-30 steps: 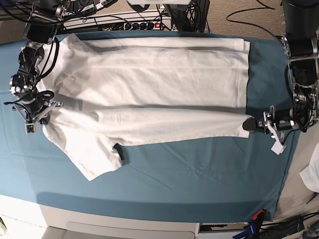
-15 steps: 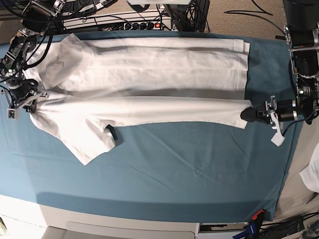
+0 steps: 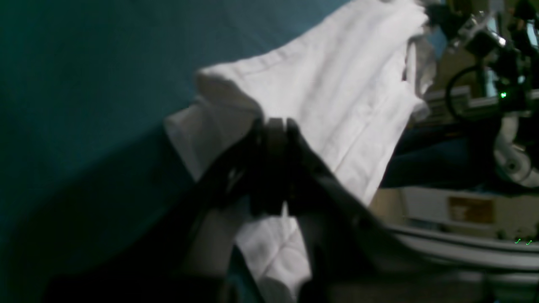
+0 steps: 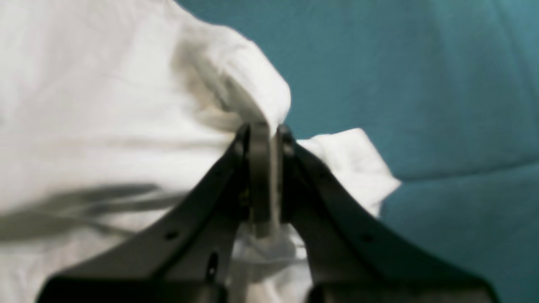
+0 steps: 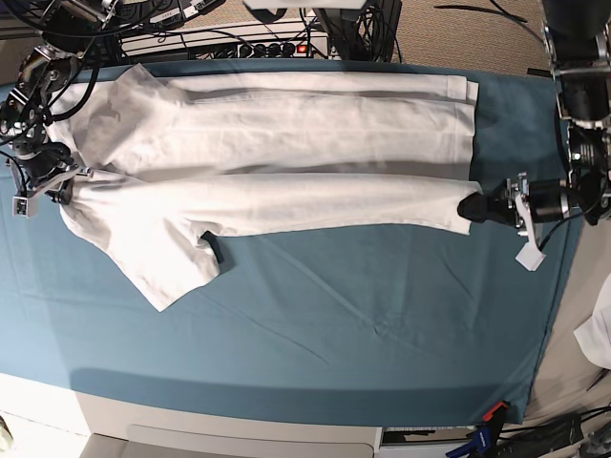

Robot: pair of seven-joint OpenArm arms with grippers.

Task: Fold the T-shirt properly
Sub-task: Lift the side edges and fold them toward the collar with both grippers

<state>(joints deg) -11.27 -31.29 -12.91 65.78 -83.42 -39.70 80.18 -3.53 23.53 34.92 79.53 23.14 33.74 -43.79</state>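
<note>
The white T-shirt lies lengthwise across the teal table cover, its near long edge lifted and pulled taut between both arms. My left gripper, at the right of the base view, is shut on the shirt's hem corner; the left wrist view shows its jaws clamped on white cloth. My right gripper, at the left of the base view, is shut on the shoulder end; the right wrist view shows a fold of the shirt pinched between its closed fingers. One sleeve hangs toward the front.
A power strip and cables run along the far table edge. A small white part is fixed under my left gripper. White fabric shows at the right border. Bare teal cover fills the front half of the table.
Both grippers carried the lifted near edge of the T-shirt farther toward the back of the table. The fold line and the hanging sleeve shifted back with them.
</note>
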